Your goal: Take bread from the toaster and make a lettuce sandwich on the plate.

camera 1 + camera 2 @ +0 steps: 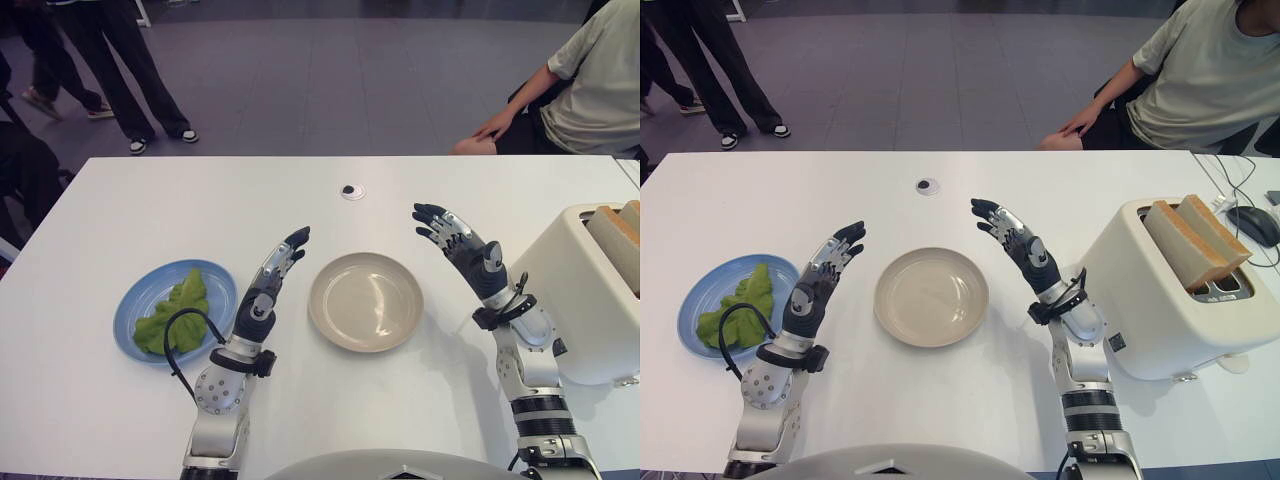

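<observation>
A white toaster stands at the table's right with two bread slices sticking up from its slots. An empty beige plate lies at the table's middle. A blue plate at the left holds green lettuce. My left hand hovers open between the blue plate and the beige plate, holding nothing. My right hand is raised open between the beige plate and the toaster, also holding nothing.
A small black-and-white round disc lies on the white table behind the beige plate. A black mouse and cables lie at the far right behind the toaster. A seated person is past the table's far right edge.
</observation>
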### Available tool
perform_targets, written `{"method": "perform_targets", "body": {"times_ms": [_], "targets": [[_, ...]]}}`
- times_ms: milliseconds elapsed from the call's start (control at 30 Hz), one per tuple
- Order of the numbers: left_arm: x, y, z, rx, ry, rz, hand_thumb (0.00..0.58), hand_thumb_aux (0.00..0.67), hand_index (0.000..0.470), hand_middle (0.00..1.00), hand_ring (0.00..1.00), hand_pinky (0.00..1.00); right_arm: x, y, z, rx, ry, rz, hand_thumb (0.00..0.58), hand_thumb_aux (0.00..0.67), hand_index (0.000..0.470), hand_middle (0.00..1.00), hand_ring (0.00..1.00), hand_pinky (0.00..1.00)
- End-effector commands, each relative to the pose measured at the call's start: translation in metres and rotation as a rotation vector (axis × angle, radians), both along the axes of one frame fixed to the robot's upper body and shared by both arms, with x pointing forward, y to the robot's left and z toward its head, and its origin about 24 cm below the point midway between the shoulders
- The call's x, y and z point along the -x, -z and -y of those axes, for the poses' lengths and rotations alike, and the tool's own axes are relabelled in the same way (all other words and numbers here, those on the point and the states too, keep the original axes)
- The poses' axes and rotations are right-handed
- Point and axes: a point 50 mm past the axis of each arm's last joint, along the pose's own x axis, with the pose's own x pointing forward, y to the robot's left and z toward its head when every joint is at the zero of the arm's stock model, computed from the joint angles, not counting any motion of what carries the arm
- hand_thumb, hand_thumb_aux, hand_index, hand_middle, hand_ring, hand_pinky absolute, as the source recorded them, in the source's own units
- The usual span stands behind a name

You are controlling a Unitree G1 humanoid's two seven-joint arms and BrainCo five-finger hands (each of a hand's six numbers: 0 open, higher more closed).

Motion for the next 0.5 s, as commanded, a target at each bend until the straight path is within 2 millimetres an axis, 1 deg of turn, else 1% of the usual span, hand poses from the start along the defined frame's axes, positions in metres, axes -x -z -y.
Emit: {"method": "perform_targets", "body": {"times_ms": [33, 500], "targets": [[-0.0012, 0.0024, 0.0, -0.001, 0.005, -0.019, 0.0, 0.0, 0.0, 0.0, 0.0, 0.0, 0.0013, 0.004, 0.0002, 0.019, -0.003, -0.016, 0.0, 0.0, 0.0, 0.0, 0.0, 0.0], [-0.0006, 0.0021, 0.0003, -0.001, 0.013, -0.021, 0.0, 0.0, 0.0, 0.0, 0.0, 0.0, 0.0023, 0.0041, 0.0005, 0.018, -0.011, -0.022, 0.0, 0.0, 0.0, 0.0, 0.0, 0.0]]}}
